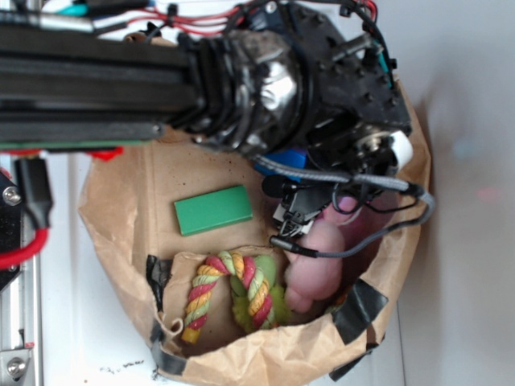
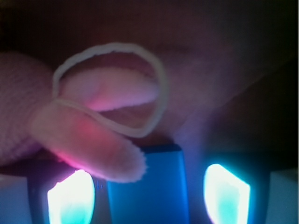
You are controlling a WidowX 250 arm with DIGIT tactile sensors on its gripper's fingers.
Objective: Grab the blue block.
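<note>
One blue block (image 2: 148,186) at six o'clock in the wrist view, flat and bright, lying between the two glowing fingers (image 2: 70,198) of the end effector (image 2: 148,200), which stands open around it with a gap on each side, not yet clamped. Only a sliver of blue (image 1: 283,159) visible in the exterior view, under the black wrist housing, at about one o'clock from the green block (image 1: 214,210). Pink plush toy (image 2: 98,107) just beyond the blue block at ten o'clock in the wrist view, one fuzzy ear overlapping the block's upper left corner; contact or not, cannot tell. Same plush toy (image 1: 318,265) at three o'clock from the green block in the exterior view. Multicoloured rope toy (image 1: 229,293) at six o'clock from the green block, near it but apart. Everything sitting inside a brown paper bag (image 1: 121,209) with black tape on its rim.
</note>
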